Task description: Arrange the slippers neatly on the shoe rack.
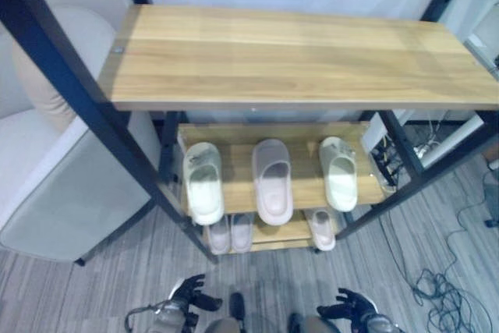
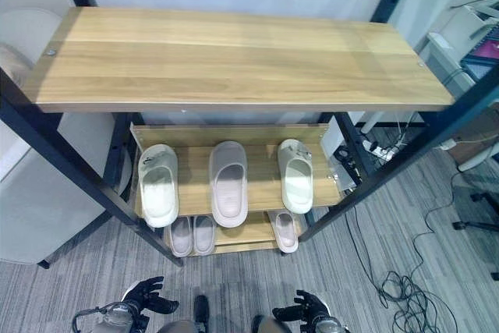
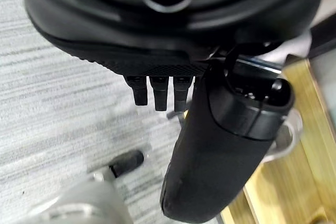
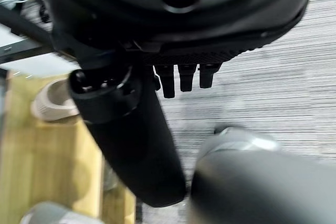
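Left wrist view: saw the left hand's fingers (image 3: 157, 90) straight and released, with nothing in them. Found the same in the right wrist view: fingers (image 4: 181, 77) slack, thumb standing clear, nothing held. Placed the left hand (image 1: 185, 295) and the right hand (image 1: 352, 306) low at the bottom edge of the left eye view, over the grey floor (image 1: 273, 278), well apart from the shoe rack (image 1: 296, 56).

Counted three slippers on the middle shelf (image 1: 308, 185) at frame centre: a pale slipper (image 1: 204, 183) to the left, a pinkish slipper (image 1: 273, 181) in the middle, and a second pale slipper (image 1: 339, 173) to the right, turned slightly askew. Made out a small pair (image 1: 231, 233) and a single small slipper (image 1: 321, 228) on the lower shelf (image 1: 281, 233) just beneath.

Judged the hazards as follows:
- The slippers on the middle shelf reached to or past its front edge. A careless push while straightening could have tipped one to the floor.
- The wide top board hung over both lower shelves. A reach from above could have knocked a forearm on it, or on the dark frame post (image 1: 93, 107) running to the upper left.
- The middle shelf partly hid the lower slippers. A grasp there could have gone in blind, closed on nothing, or shoved a slipper further back.
- Loose cables (image 1: 437, 286) lay at lower right. A step that way could have snagged them.
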Robot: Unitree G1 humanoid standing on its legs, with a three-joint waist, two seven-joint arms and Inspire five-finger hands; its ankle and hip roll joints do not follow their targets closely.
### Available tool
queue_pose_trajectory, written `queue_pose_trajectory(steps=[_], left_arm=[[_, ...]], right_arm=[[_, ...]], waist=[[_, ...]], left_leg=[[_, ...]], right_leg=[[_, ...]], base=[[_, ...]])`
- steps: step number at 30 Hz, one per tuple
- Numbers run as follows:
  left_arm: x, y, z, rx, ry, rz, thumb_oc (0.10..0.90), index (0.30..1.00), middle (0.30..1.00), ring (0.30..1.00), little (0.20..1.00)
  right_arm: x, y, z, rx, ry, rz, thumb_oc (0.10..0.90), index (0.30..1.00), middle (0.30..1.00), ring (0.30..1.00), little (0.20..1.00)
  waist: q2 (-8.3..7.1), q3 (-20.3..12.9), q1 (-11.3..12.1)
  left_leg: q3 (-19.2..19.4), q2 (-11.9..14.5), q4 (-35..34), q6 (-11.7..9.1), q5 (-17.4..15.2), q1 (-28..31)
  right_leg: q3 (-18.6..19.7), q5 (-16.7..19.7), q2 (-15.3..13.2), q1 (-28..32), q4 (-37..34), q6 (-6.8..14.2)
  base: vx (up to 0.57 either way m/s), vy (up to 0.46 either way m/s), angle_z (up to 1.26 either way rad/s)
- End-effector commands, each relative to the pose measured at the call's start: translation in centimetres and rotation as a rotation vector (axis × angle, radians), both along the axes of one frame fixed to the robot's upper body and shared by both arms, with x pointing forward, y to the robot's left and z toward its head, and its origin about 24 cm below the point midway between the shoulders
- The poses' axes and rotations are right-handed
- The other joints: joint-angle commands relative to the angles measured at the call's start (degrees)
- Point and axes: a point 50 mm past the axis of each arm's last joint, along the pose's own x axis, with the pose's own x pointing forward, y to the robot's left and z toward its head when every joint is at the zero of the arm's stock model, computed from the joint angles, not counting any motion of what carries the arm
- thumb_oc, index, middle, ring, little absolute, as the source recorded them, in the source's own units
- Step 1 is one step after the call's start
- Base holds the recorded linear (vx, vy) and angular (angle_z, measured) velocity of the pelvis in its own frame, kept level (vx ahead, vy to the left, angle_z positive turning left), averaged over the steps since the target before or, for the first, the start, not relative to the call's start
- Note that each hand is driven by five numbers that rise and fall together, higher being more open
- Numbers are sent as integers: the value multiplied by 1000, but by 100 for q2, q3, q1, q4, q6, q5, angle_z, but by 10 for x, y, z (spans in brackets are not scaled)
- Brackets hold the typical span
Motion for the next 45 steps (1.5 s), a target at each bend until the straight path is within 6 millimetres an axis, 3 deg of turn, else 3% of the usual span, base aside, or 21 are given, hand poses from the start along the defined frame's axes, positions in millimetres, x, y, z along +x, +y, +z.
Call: queue_pose_trajectory(steps=[1, 8, 11, 14, 15, 25, 29, 36, 45], left_arm=[[19, -12, 11, -55, -135, 1, 800, 900, 900, 900, 900], [34, -24, 24, -103, -238, -42, 800, 900, 900, 900, 900], [57, -33, 52, -174, -407, -63, 800, 900, 900, 900, 900], [65, -37, 67, -202, -477, -86, 800, 900, 900, 900, 900], [73, -41, 83, -232, -555, -116, 800, 900, 900, 900, 900], [71, -43, 130, -298, -755, -202, 800, 900, 900, 900, 900], [67, -38, 139, -289, -795, -197, 800, 900, 900, 900, 900], [69, -36, 176, -310, -974, -189, 800, 900, 900, 900, 900], [73, -42, 197, -380, -1084, -148, 800, 900, 900, 900, 900]], right_arm=[[-4, -23, 4, -85, -11, 10, 800, 900, 900, 900, 900], [-3, -25, 6, -85, -36, 9, 800, 900, 900, 900, 900], [-3, -31, 10, -92, -68, -13, 800, 900, 900, 900, 900], [-4, -36, 11, -102, -73, -30, 800, 900, 900, 900, 900], [-9, -43, 11, -117, -56, -50, 800, 900, 900, 900, 900], [-18, -55, 10, -137, -25, -88, 800, 900, 900, 900, 900], [-17, -54, 10, -129, -31, -88, 800, 900, 900, 900, 900], [-20, -49, 8, -129, -19, -54, 800, 900, 900, 900, 900], [-19, -44, 7, -131, -10, -29, 800, 900, 900, 900, 900]], waist=[[9, -199, 44], [14, -224, 96], [64, -79, 100], [98, -13, 91], [145, 69, 90], [323, -29, 26], [337, -90, 36], [374, -190, 67], [423, -281, 43]], left_leg=[[-390, 139, 571, -429, -639, -218], [-521, 295, 501, -667, -382, -305], [-726, 449, 582, -891, -57, -620], [-845, 455, 676, -941, 24, -794], [-928, 442, 798, -1014, 117, -966], [-855, 419, 642, -945, 17, -612], [-796, 419, 464, -931, 27, -421], [-670, 418, 49, -921, 34, -46], [-575, 429, -143, -929, 44, 147]], right_leg=[[-55, 549, 244, 435, -550, 53], [-3, 466, 568, 783, -1047, -119], [-38, 380, 854, 880, -1268, -302], [-104, 360, 943, 937, -1373, -381], [-202, 360, 997, 1033, -1504, -445], [-445, 392, 985, 1180, -1570, -461], [-467, 391, 962, 1271, -1571, -435], [-481, 408, 937, 1325, -1602, -352], [-450, 355, 938, 1375, -1605, -311]], base=[[-7, -90, 28], [-52, -142, 19], [-132, -212, 23], [-87, -120, 49], [-142, -179, 39], [-10, -18, 26], [51, 21, -1], [20, 11, 0], [2, 0, 0]])
